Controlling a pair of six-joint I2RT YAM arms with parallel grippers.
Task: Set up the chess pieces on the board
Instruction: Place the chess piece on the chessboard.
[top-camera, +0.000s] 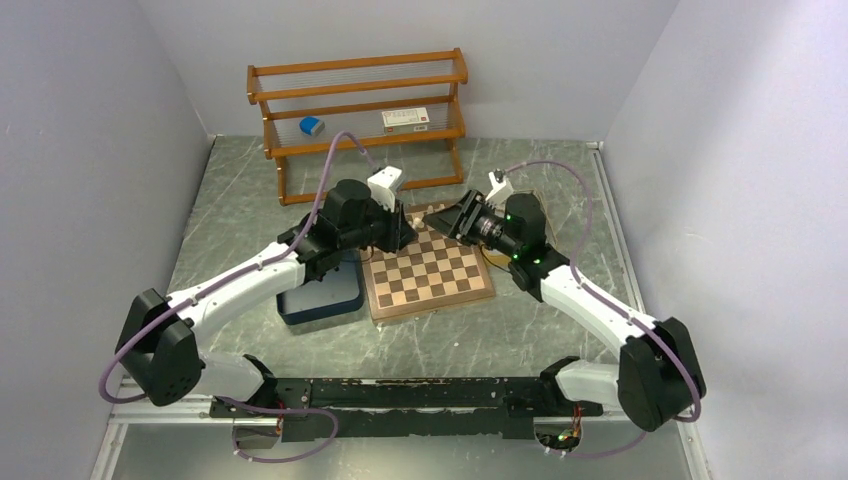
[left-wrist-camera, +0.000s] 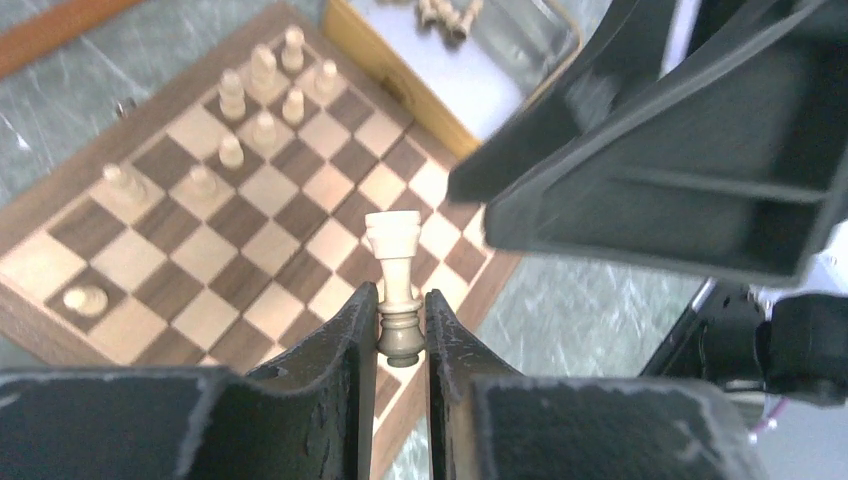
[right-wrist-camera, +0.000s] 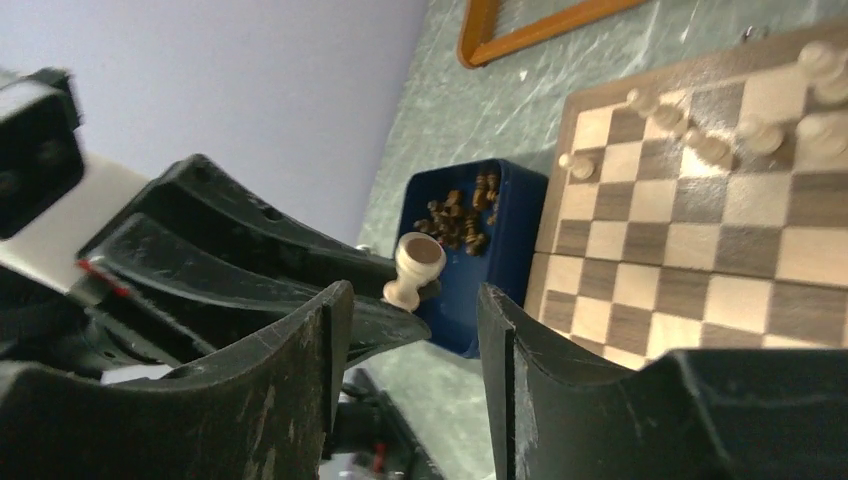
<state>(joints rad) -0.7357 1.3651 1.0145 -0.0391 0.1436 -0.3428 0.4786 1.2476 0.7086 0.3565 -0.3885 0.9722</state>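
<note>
My left gripper (left-wrist-camera: 392, 310) is shut on one end of a pale cream chess piece (left-wrist-camera: 392, 262), whose other end sticks out past the fingertips above the board's edge. The right wrist view shows the same piece (right-wrist-camera: 412, 265) just beyond my right gripper (right-wrist-camera: 412, 300), which is open with nothing between its fingers. The two grippers (top-camera: 405, 228) (top-camera: 445, 218) meet tip to tip over the far edge of the board (top-camera: 430, 275). Several cream pieces (left-wrist-camera: 262, 70) stand on the board (left-wrist-camera: 150, 260) at one corner.
A navy tray (right-wrist-camera: 470, 300) with several dark pieces (right-wrist-camera: 455, 215) sits left of the board. A yellow tray (left-wrist-camera: 400, 90) with cream pieces lies right of the board. A wooden rack (top-camera: 360, 110) stands at the back wall.
</note>
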